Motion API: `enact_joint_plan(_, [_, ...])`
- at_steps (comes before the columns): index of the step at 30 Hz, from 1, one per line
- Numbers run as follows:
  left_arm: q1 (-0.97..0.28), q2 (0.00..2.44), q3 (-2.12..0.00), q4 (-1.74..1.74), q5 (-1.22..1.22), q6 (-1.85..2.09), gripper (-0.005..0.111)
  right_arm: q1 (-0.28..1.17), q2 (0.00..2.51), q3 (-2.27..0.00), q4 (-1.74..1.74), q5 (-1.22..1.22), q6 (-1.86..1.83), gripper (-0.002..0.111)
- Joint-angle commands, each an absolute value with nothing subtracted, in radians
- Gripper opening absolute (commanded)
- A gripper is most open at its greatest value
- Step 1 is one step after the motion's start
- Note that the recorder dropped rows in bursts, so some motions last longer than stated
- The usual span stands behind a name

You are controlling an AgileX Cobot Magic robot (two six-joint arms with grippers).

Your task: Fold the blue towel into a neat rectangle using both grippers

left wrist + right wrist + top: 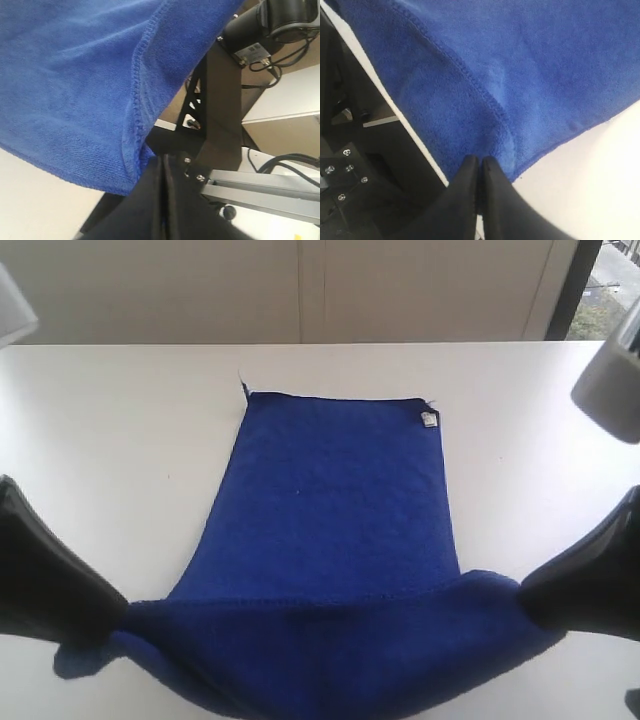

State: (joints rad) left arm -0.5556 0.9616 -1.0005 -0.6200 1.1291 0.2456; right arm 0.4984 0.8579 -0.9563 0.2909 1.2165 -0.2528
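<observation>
Seen from outside, the blue towel (330, 510) lies lengthwise on the white table (120, 410), far end flat, near edge raised between the left gripper (112, 623) and right gripper (527, 592). The left wrist camera shows fingers (137, 212) clamped on a hemmed towel corner. In the right wrist camera, fingers (465, 187) likewise pinch the towel's corner.

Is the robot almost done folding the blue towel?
Only just started, it seems. Done: the left claw and right claw are each shut on a near corner of the blue towel. In hand: that near edge is raised off the table. Left: carrying it over to the far edge by the white tag, which lies flat; no fold shows yet.
</observation>
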Motion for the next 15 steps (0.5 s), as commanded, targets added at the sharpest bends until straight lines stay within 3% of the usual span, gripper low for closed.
enact_joint_plan(1, [-0.56, 0.954, -0.974, -0.696, 1.198, 0.226, 0.0, 0.499, 0.851, -0.953, 0.256, 1.221, -0.223, 0.0])
enact_joint_plan(15, [-0.56, 0.956, -0.974, -0.623, 1.165, 0.183, 0.0, 0.499, 0.855, -0.953, 0.127, 1.221, -0.201, 0.0])
